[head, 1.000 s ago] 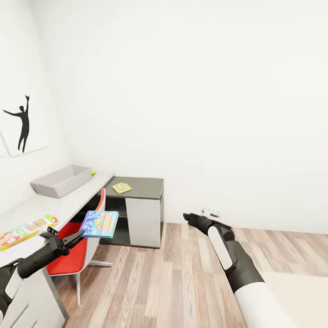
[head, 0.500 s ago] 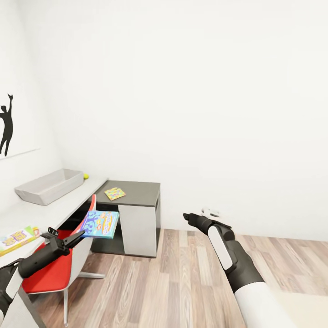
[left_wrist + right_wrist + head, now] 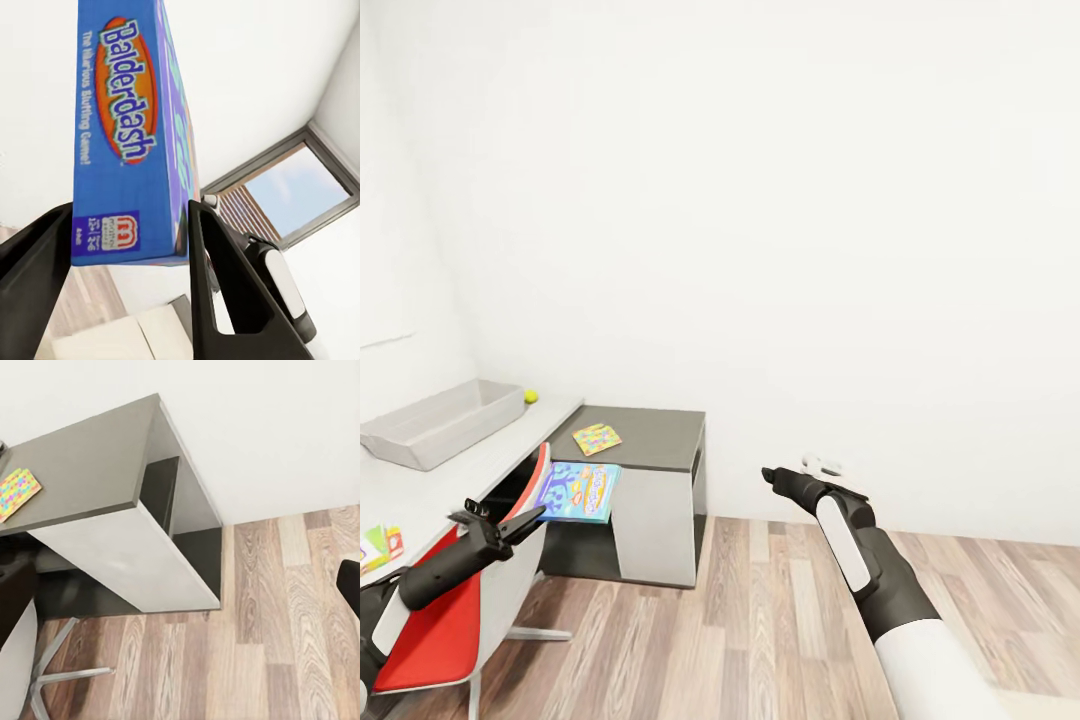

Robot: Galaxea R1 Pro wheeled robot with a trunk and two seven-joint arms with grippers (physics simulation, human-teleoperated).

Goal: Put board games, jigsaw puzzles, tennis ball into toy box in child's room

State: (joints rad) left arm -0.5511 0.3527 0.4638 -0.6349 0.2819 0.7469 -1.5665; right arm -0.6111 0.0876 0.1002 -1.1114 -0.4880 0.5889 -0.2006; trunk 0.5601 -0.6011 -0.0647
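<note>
Over the red-and-white chair (image 3: pixel 455 620), in the head view, the left gripper (image 3: pixel 510 523) carries the blue board game (image 3: pixel 579 491) out in front of the arm. The box hangs clear of the table (image 3: pixel 470 465), probably so it can travel over the desk edge to the toy box (image 3: pixel 440 423) without scraping anything. It lies nearly flat, printed face up, with its near edge in the fingers and its far edge toward the lower dark-grey section (image 3: pixel 650 438). From this angle it looks roughly square, so I cannot read its long axis here. The toy box sits on the light top against the wall, its long axis running along the desk, with the tennis ball (image 3: pixel 531 397) just beside its far end. One jigsaw puzzle (image 3: pixel 597 438) lies flat on the dark section, turned a little askew. Another board game (image 3: pixel 378 546) shows at the picture's left edge. The right gripper (image 3: pixel 772 477) is held out over the wood floor (image 3: pixel 760 620) with nothing in it, seemingly just kept out of the way; I cannot tell how its jaws stand.

Through the left wrist camera, the two dark fingers (image 3: pixel 221 277) are clamped on one short end of the board game (image 3: pixel 131 135). Its long axis runs straight away from the gripper, with the "Balderdash" lettering along that length. An end grip like this leaves most of the box overhanging, so it may droop.

From the right wrist camera, the dark-grey section (image 3: pixel 90 465) with its white cabinet door (image 3: pixel 127 559) is seen from above, and the jigsaw puzzle (image 3: pixel 16 491) lies flat on top near one edge.
</note>
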